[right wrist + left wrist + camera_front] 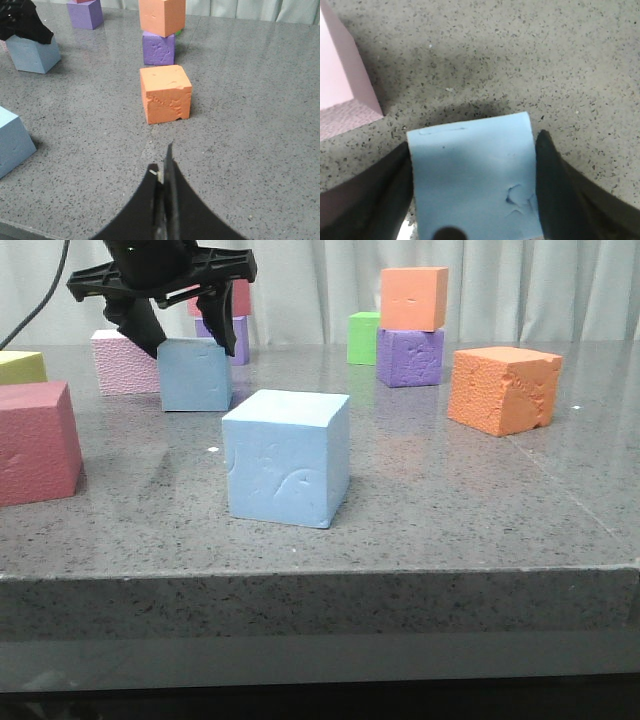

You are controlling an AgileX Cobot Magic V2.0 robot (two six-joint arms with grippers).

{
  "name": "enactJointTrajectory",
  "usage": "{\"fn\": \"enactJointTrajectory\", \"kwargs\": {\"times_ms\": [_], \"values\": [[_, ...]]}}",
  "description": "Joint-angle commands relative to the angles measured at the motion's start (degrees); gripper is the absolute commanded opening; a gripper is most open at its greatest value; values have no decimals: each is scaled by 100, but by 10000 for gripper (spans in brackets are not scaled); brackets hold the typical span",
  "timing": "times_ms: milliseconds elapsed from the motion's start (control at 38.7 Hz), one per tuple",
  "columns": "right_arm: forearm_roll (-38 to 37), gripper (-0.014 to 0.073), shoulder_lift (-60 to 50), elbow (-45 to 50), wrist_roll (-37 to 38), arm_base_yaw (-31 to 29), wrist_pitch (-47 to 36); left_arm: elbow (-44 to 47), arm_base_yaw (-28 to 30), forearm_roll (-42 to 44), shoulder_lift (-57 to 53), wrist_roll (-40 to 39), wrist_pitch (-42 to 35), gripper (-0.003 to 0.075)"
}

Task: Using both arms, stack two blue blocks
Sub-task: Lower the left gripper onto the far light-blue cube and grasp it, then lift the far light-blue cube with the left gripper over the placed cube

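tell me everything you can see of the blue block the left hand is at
The far blue block is a light sky-blue cube that looks like foam, with small dents and a scuffed nick on its top face. It sits upright on the grey speckled table, beside a pale pink block without touching it. The left hand straddles it from above, one black finger at each side, right at its faces; whether they press it is unclear. It lies behind the nearer blue block.
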Motion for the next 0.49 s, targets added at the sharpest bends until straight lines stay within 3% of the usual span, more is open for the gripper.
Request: {"fn": "enactJointTrajectory", "kwargs": {"times_ms": [0, 181, 465], "values": [[85, -68, 27, -136, -58, -36, -455, -194, -30, -111, -350, -1, -224, 405], [85, -68, 27, -136, -58, -36, -460, -524, -30, -101, -410, 66, 87, 405], [85, -68, 27, -118, -58, -36, -474, -1904, -82, -115, -410, 711, 1794, 405]]}}
